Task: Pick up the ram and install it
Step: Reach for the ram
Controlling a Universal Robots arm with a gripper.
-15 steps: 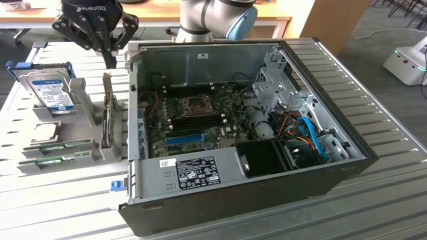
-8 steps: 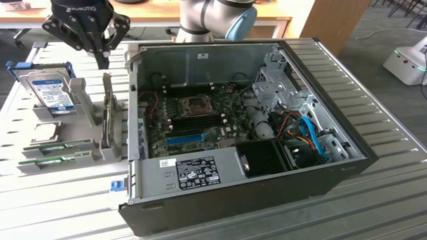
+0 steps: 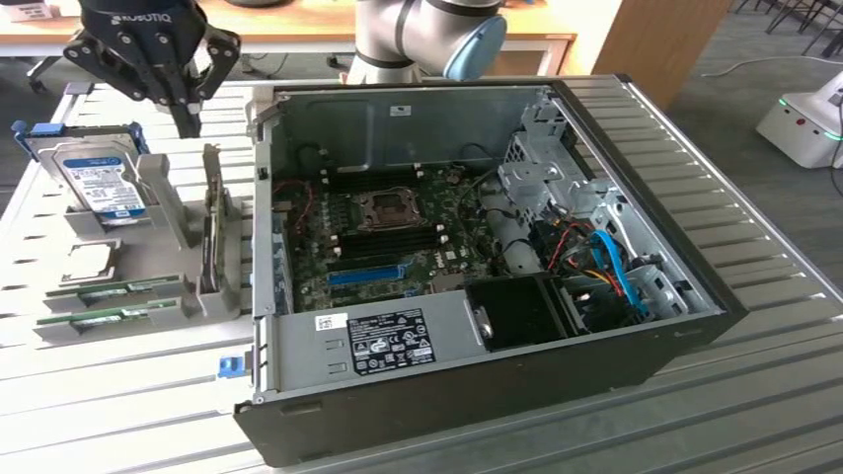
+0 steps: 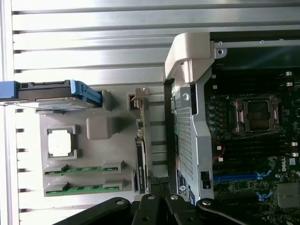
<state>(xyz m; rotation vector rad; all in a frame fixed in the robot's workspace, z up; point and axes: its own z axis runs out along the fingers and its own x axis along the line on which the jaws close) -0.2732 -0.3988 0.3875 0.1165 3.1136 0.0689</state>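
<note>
The jaws are pressed together on nothing. The gripper (image 3: 189, 120) (image 4: 158, 187) hangs over the slatted table (image 3: 737, 197). In the exterior view the blue-labelled hard drive (image 3: 109, 180) stands at its eight o'clock. The ram sticks (image 3: 121, 289) (image 4: 84, 169) stand on edge in the grey holder (image 3: 165, 202) at seven o'clock, and the open computer case (image 3: 395, 109) is at four.

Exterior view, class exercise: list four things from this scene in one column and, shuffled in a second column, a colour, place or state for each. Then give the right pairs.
Column A
1 ram
2 hard drive
3 gripper
4 processor socket

Column B
a inside the open case
b shut, holding nothing
c bears a blue label
d green, standing in the grey holder

Pairs: 1-d; 2-c; 3-b; 4-a
</note>
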